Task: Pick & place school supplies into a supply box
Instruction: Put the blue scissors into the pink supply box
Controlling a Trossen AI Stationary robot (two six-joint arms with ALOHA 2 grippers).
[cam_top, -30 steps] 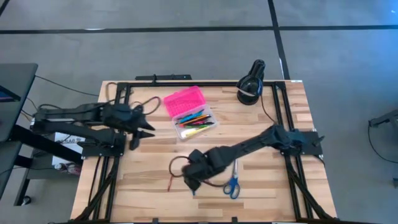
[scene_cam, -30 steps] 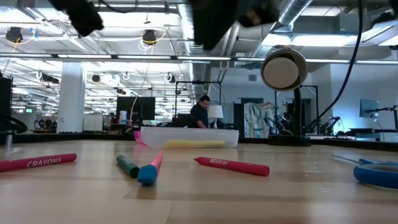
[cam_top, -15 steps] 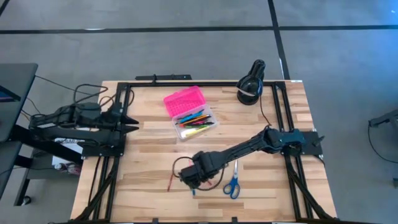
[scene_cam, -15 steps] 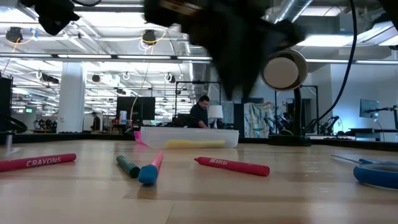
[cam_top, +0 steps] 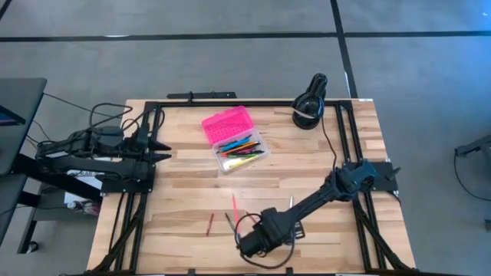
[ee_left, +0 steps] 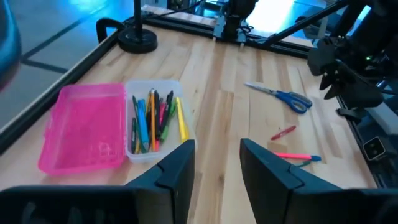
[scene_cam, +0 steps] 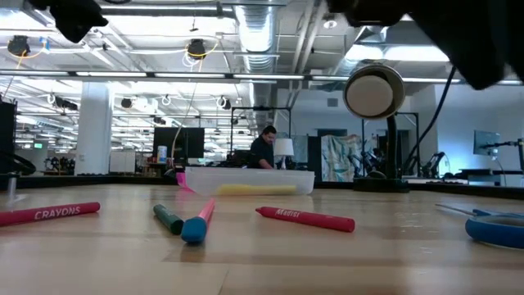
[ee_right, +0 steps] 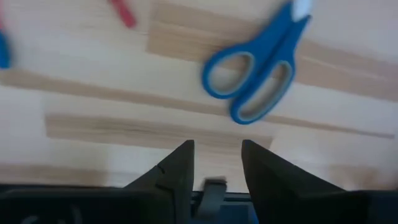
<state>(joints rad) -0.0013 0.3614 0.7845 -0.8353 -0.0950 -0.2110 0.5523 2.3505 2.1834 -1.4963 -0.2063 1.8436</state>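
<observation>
The supply box lies open at the table's far middle, its pink lid [cam_top: 226,124] flat beside the clear base [cam_top: 242,152], which holds several pens. A red pen [cam_top: 210,222], a pink pen [cam_top: 234,203] and a dark green pen [cam_top: 229,222] lie loose on the wood. My right gripper [ee_right: 217,163] is open at the near edge [cam_top: 257,241], with the blue-handled scissors [ee_right: 255,74] flat on the table just beyond its fingertips, untouched. My left gripper [ee_left: 217,165] waits open at the left edge [cam_top: 157,149].
A black round device [cam_top: 309,103] with a cable stands at the far right corner. In the low view, a pink crayon marker [scene_cam: 45,214], a green pen [scene_cam: 168,219] and a red one [scene_cam: 307,218] lie in front of the box [scene_cam: 250,180]. Bare wood lies between box and pens.
My right gripper has moved toward the table's near edge and a little to the right, uncovering the loose pens. My left arm drew back toward the left edge, then stayed still. The pens, scissors and box have not moved.
</observation>
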